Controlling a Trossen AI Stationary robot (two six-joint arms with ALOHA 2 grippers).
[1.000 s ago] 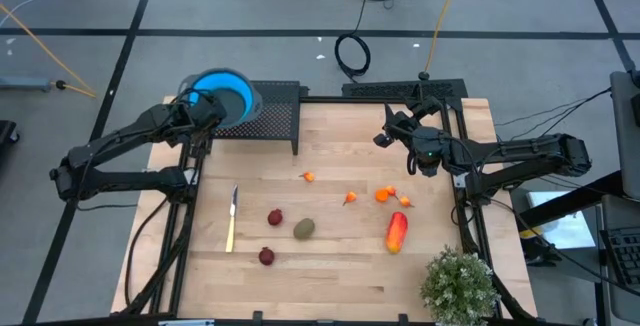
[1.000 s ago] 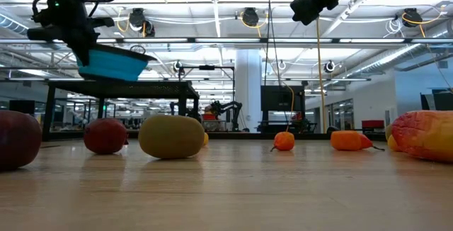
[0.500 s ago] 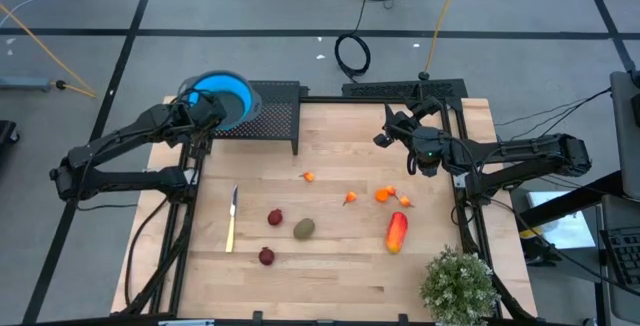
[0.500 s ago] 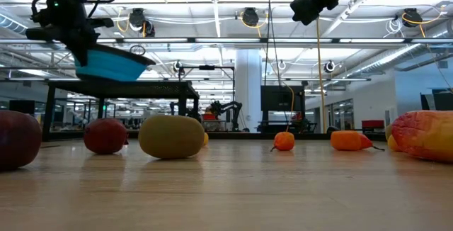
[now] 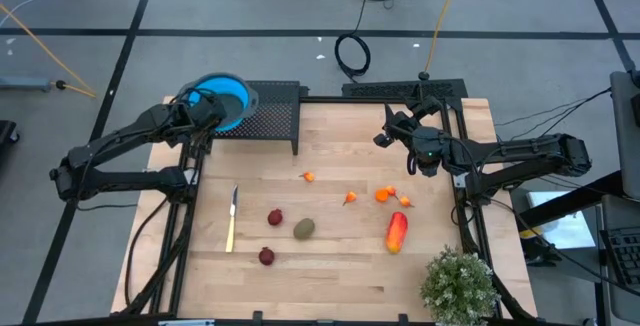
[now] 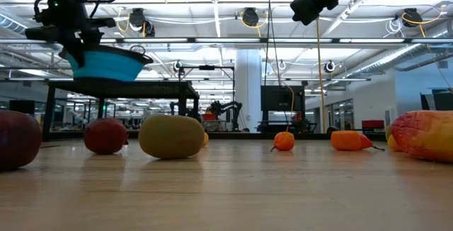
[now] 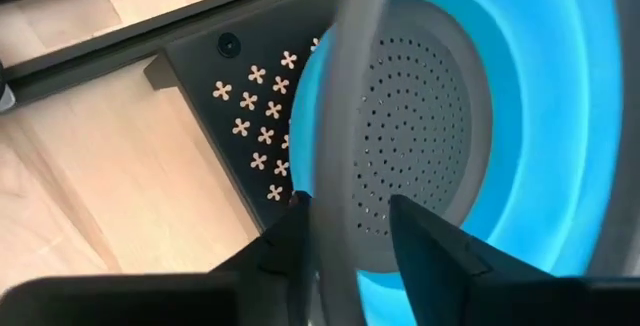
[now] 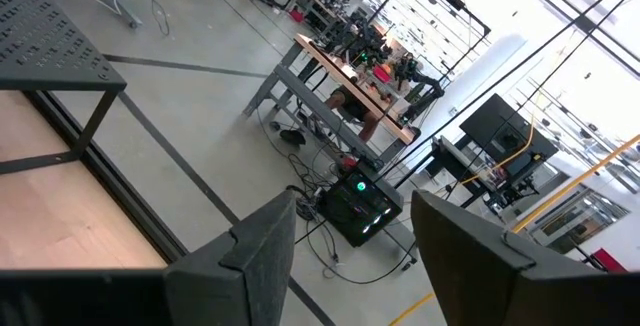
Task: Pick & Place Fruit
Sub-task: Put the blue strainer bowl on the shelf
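The fruit lies on the wooden table: a long red-orange piece (image 5: 397, 232), two dark red round ones (image 5: 274, 217) (image 5: 266, 256), an olive-green oval (image 5: 304, 228) and several tiny orange ones around (image 5: 383, 194). At the far left, the round blue bowl (image 5: 218, 98) sits on a black perforated rack (image 5: 275, 111). My left gripper (image 7: 348, 211) is open at the bowl's near rim. My right gripper (image 8: 345, 231) is open and empty. It hangs above the table's far right part (image 5: 388, 131) and points level. My left gripper straddles the bowl's grey rim (image 7: 345, 136), one finger inside the bowl and one outside. The fingers slant down from the near left. I cannot tell whether they touch the rim. The bowl rests on the rack, seen in the low view (image 6: 110, 64).
A slim pale knife (image 5: 232, 218) lies on the table's left part, near the dark red fruit. A potted plant (image 5: 458, 286) stands at the near right corner. The rack's legs (image 5: 296, 136) stand on the table's far left part.
The blue bowl has shifted a little toward the table's left edge on the rack. Both arms have stayed in place.
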